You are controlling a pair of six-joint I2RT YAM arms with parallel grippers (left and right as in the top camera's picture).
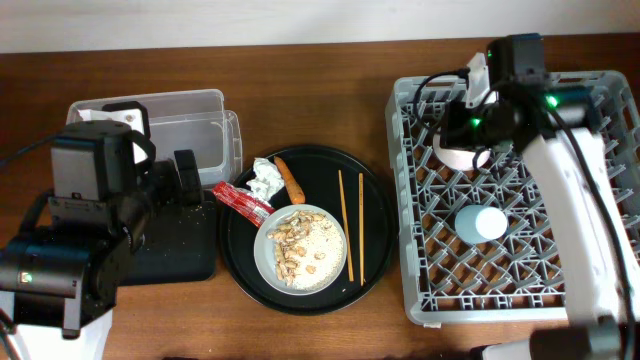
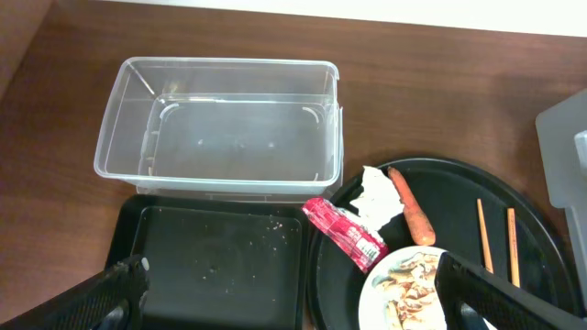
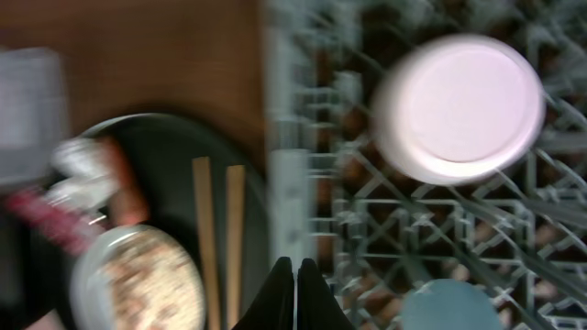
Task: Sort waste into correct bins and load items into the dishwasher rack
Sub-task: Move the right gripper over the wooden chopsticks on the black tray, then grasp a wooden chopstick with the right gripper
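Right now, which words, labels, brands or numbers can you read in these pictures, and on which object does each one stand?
No text can be read in any view.
Red foil wrapper: any print on it is too small and blurred to read.
Clear tub, shallow black tray, dishwasher rack: no lettering is visible.

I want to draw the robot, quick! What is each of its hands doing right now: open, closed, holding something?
Left gripper: open, holding nothing.
Right gripper: closed, fingers together, holding nothing.
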